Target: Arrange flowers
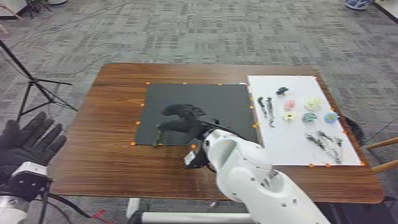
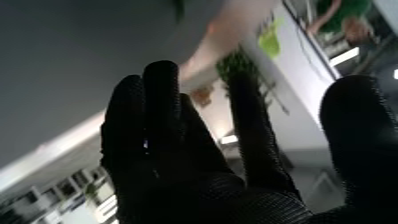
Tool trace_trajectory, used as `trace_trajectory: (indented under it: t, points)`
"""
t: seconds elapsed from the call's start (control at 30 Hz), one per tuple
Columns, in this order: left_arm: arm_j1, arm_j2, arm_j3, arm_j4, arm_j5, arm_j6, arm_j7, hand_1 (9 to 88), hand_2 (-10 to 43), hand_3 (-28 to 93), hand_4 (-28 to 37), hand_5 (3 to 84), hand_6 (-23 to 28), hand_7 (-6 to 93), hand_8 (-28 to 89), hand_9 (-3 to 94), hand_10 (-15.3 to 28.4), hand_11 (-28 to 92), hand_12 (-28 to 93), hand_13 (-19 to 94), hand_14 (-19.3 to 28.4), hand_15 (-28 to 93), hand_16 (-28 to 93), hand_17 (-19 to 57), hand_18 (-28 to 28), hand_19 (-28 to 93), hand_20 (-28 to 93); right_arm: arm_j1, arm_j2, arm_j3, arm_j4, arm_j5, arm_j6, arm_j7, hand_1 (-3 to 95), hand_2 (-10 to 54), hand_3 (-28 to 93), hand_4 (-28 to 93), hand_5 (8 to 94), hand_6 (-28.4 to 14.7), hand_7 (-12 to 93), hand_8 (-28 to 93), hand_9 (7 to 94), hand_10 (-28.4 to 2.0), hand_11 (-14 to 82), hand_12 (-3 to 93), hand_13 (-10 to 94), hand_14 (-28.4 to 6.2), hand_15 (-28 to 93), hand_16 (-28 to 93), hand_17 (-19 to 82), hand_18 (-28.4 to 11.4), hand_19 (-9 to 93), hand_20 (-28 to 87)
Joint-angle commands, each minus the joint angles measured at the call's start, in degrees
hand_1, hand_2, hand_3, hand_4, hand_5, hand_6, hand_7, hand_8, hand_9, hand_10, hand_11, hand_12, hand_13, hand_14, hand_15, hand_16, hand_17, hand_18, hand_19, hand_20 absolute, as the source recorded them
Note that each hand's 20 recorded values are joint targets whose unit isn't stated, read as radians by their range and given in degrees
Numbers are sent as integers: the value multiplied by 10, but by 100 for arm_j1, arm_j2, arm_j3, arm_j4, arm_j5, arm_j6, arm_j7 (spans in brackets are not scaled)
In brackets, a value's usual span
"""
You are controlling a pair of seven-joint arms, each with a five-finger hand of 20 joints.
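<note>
Step, I judge: laying greenery | My black-gloved right hand (image 2: 204,200): fingers nearly straight, thumb apart; can't tell if it grips the slender dark-green stem (image 1: 158,137) | Stem: near-left on black rectangular board (image 1: 222,97) | Next: settle stem, back off

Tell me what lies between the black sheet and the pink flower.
In the head view, dark sprigs lie on the white sheet, between the black sheet and the pink flower.

- Has grey patterned carpet (image 1: 204,35) around a brown wooden table (image 1: 105,120).
- Has a black tripod (image 1: 34,80) standing at left.
- Holds pale wooden furniture (image 1: 384,144) at right, a blue-and-white pot (image 1: 358,4) far right.
- Lit by a bright strip light (image 2: 345,56).
</note>
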Motion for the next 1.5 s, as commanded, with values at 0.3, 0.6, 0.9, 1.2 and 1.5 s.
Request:
trace_trajectory:
  t: [0.3,0.6,0.9,1.2,1.5]
  points:
    - [436,-193,-502,-246,-34,-89,440,222,184,645,-283,329,67,75,-66,265,107,94,123,191,113,153,-10,-35,92,138,114,-1255,1896,2351,-676,-671,1039,1397,250,-26,691,-220,428,-166,56,-83,378,-284,172,177,356,-273,730,188,240,-284,824,331]
    - [491,-219,-562,-275,-91,23,534,221,183,648,-283,329,68,75,-65,267,109,96,124,191,113,155,-9,-34,91,135,114,-2170,2237,3337,-805,-987,468,1839,335,-95,690,-268,512,-178,55,-82,434,-273,196,171,394,-253,730,220,252,-284,843,322]
    - [440,-216,-535,-256,-81,48,485,221,183,650,-283,330,68,76,-65,269,111,98,124,192,115,158,-10,-34,91,135,115,-2523,2381,3507,-730,-1422,73,2497,399,-95,683,-282,544,-160,72,-82,488,-256,219,182,447,-239,743,250,277,-284,866,333]
    - [509,-261,-611,-269,-49,27,435,224,182,648,-283,331,69,76,-66,269,112,100,124,192,117,161,-10,-34,91,136,115,-3309,2264,4237,-888,-1169,-325,2739,427,-95,667,-283,574,-158,65,-86,509,-251,213,182,459,-234,733,273,281,-284,868,340]
    - [550,-298,-604,-294,-49,33,420,225,183,648,-283,331,69,77,-66,270,112,100,124,192,117,163,-11,-34,91,136,115,-3543,2094,4493,-940,-762,-345,2708,446,-95,641,-283,635,-130,81,-92,566,-235,219,188,495,-217,724,296,282,-284,862,352]
